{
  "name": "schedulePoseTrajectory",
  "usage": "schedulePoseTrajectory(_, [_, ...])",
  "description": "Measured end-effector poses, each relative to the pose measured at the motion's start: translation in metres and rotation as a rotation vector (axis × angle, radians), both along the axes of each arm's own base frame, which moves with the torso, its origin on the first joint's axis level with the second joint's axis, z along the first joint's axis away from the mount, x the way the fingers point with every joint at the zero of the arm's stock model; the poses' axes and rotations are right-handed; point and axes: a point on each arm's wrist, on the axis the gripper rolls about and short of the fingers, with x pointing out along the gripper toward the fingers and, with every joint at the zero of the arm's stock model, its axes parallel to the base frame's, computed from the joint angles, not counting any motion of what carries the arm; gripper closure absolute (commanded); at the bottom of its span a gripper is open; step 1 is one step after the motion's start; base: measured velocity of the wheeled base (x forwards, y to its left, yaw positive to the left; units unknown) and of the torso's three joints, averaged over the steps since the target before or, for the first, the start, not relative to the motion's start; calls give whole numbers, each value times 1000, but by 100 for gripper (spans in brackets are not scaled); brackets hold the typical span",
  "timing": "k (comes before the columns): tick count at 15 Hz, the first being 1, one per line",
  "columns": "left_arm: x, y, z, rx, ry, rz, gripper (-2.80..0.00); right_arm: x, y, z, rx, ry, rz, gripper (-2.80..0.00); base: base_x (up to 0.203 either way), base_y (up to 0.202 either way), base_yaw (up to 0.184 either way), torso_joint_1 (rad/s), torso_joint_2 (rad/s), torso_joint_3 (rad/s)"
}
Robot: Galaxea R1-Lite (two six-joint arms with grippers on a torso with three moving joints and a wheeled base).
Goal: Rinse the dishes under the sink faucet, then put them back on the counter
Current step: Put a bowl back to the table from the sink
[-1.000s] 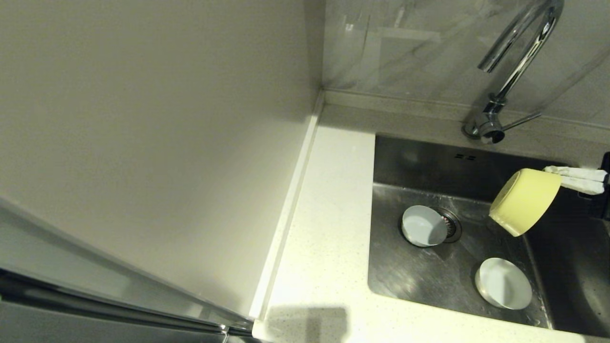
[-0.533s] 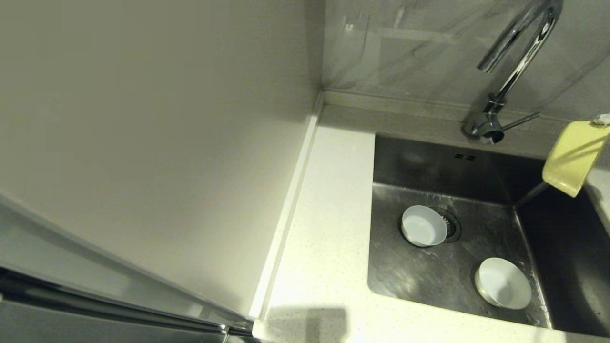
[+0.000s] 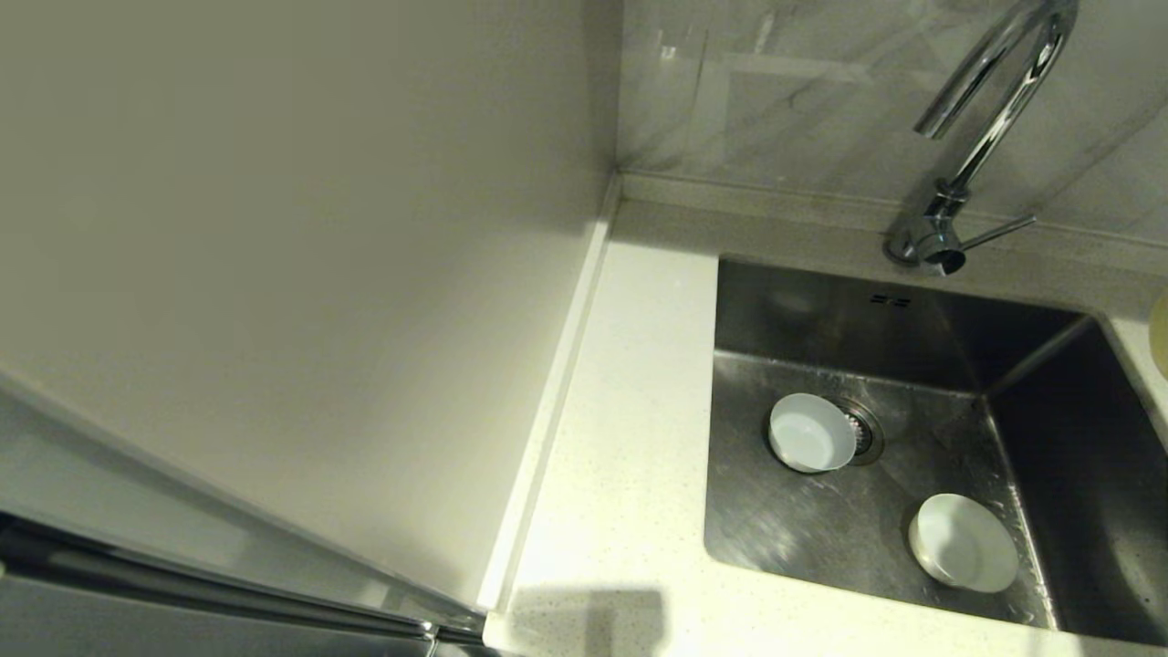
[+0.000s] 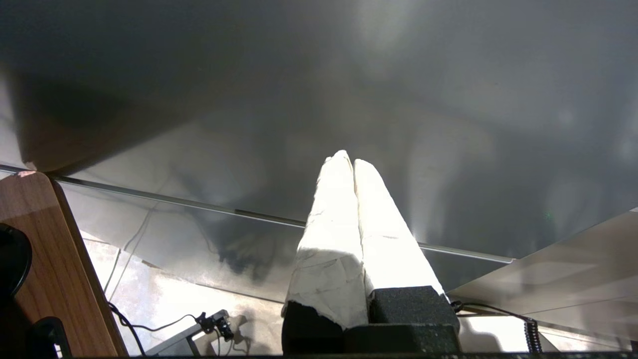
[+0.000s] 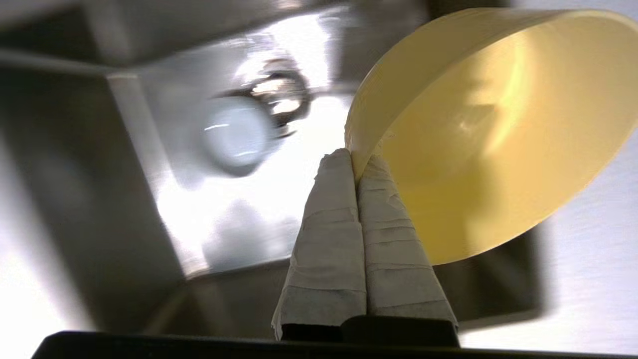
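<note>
My right gripper [image 5: 355, 158] is shut on the rim of the yellow bowl [image 5: 488, 129], which hangs tilted to the right of the sink [image 3: 1049, 474]; only a sliver of it [image 3: 1162, 333] shows at the head view's right edge. A pale bluish-white bowl [image 3: 810, 432] leans on the drain strainer [image 3: 862, 429], and the right wrist view shows it too [image 5: 237, 132]. A white bowl [image 3: 964, 542] lies near the sink's front. The chrome faucet [image 3: 990, 119] rises behind the basin. My left gripper [image 4: 352, 160] is shut and holds nothing, parked away from the white speckled counter [image 3: 630, 438].
A pale wall panel [image 3: 292, 274] stands along the counter's left side, with a low raised edge [image 3: 547, 411] at its foot. The faucet's thin lever [image 3: 999, 230] sticks out to the right. Cables and a wooden panel [image 4: 60, 259] show in the left wrist view.
My right gripper has carried the yellow bowl from above the sink's back right out to the right, almost out of the head view. The two bowls in the sink have not moved.
</note>
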Motion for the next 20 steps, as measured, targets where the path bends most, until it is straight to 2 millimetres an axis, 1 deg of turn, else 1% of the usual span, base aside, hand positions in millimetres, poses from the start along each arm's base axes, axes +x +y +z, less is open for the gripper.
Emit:
schedulePoseTrajectory(2, [0, 0, 0, 0, 0, 0, 0, 24, -8, -9, -74, 35, -38, 0, 0, 0, 0, 0, 0, 0])
schedulePoseTrajectory(5, [0, 0, 0, 0, 0, 0, 0, 54, -19, -25, -120, 55, -50, 0, 0, 0, 0, 0, 0, 0])
schedulePoseTrajectory(7, [0, 0, 0, 0, 0, 0, 0, 71, -28, -36, -151, 64, -88, 0, 0, 0, 0, 0, 0, 0])
schedulePoseTrajectory(9, [0, 0, 0, 0, 0, 0, 0, 84, -37, -41, -166, 61, -114, 0, 0, 0, 0, 0, 0, 0])
schedulePoseTrajectory(14, [0, 0, 0, 0, 0, 1, 0, 100, -61, -50, -214, 47, -204, 0, 0, 0, 0, 0, 0, 0])
schedulePoseTrajectory(17, [0, 0, 0, 0, 0, 0, 0, 101, -71, -55, -225, 59, -242, 0, 0, 0, 0, 0, 0, 0])
schedulePoseTrajectory(20, [0, 0, 0, 0, 1, 0, 0, 102, -79, -55, -268, 49, -304, 0, 0, 0, 0, 0, 0, 0])
